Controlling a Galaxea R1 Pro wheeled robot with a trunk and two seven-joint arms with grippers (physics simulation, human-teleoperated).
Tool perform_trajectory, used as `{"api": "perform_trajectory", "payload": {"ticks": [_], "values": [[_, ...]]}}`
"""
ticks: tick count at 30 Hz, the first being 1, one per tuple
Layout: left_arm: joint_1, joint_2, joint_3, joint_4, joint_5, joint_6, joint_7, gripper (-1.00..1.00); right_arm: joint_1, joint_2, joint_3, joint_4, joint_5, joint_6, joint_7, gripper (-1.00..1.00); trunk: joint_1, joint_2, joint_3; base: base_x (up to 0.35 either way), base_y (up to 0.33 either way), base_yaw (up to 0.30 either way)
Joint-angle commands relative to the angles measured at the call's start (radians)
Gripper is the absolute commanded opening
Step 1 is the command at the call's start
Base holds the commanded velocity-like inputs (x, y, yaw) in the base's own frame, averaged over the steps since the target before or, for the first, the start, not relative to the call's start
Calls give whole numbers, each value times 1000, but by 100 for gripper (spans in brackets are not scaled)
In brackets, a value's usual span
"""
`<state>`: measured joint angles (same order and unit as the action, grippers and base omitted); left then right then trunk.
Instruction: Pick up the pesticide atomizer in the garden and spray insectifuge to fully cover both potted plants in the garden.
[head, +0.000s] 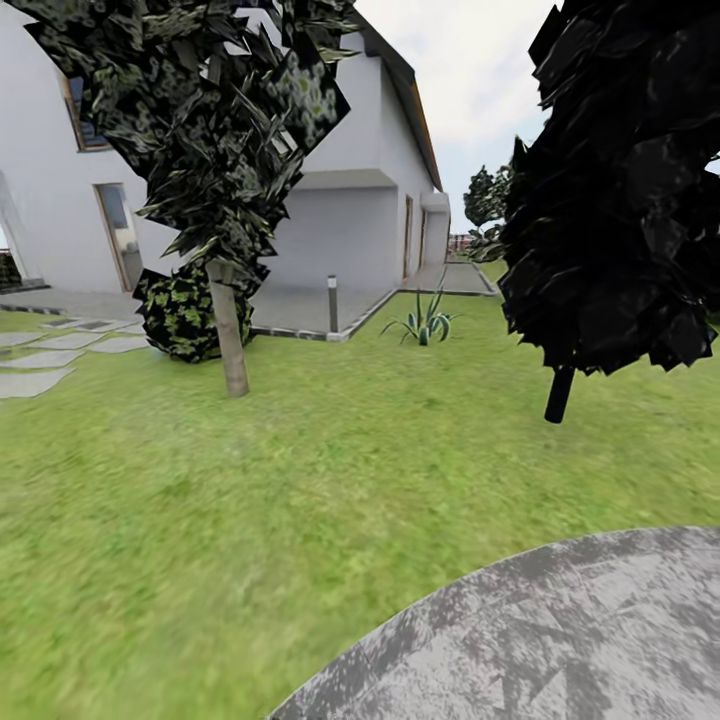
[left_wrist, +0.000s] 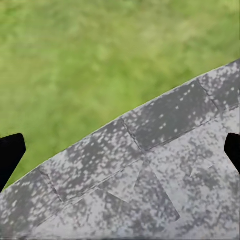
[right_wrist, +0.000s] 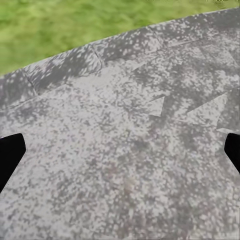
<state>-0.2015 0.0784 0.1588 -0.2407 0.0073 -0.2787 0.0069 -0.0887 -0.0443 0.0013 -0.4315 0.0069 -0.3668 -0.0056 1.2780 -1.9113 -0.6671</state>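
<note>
A: Head view first. Green lawn (head: 300, 500) w/ a mottled, blurry grass texture, and the curved edge of a round grey paved patio (head: 560, 640) at bottom right, speckled stone look.

B: Trees?

A: Pale-trunked tree (head: 232, 340) left of centre w/ jagged dark leaves, a dark leafy bush (head: 185, 310) at its foot. Near-black tree (head: 610, 200) on the right, thin dark stem. Behind: white house (head: 340, 200), grey bollard lamp (head: 332, 303) by the paving, a spiky pale-green plant (head: 428, 325) just right of it. Flat grey stepping stones (head: 50, 355) far left.

B: Atomizer? The small pots?

A: Can't find either from the head cam.

B: Left wrist view?

A: Left pincer (left_wrist: 120, 150) pointing down at the patio rim, lawn beyond it. Two black fingertips (left_wrist: 10, 152) at opposite picture edges, so spread wide, nothing between them. Stone is cut in wedge-shaped slabs w/ thin joints.

B: Right wrist?

A: Right pincer (right_wrist: 120, 150) same pose over speckled paving, fingertips (right_wrist: 10, 155) far apart, holding nothing. Strip of grass at the far side.
</note>
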Motion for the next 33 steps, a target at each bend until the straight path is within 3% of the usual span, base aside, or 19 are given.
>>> {"api": "perform_trajectory", "payload": {"ticks": [1, 20, 33], "values": [[-1, 0, 1, 1, 1, -4, 1, 100, 0, 0, 0, 0, 1, -3, -1, 100, 4, -8, -4, 0, 0, 281], [-1, 0, 1, -2, 0, -4, 1, 100, 0, 0, 0, 0, 2, -3, -1, 100, 77, -141, -64, 0, 0, 281], [-1, 1, 1, -2, 0, -4, 1, 100, 0, 0, 2, 0, 2, -3, 0, 100, 77, -141, -69, 0, 0, 276]]}}
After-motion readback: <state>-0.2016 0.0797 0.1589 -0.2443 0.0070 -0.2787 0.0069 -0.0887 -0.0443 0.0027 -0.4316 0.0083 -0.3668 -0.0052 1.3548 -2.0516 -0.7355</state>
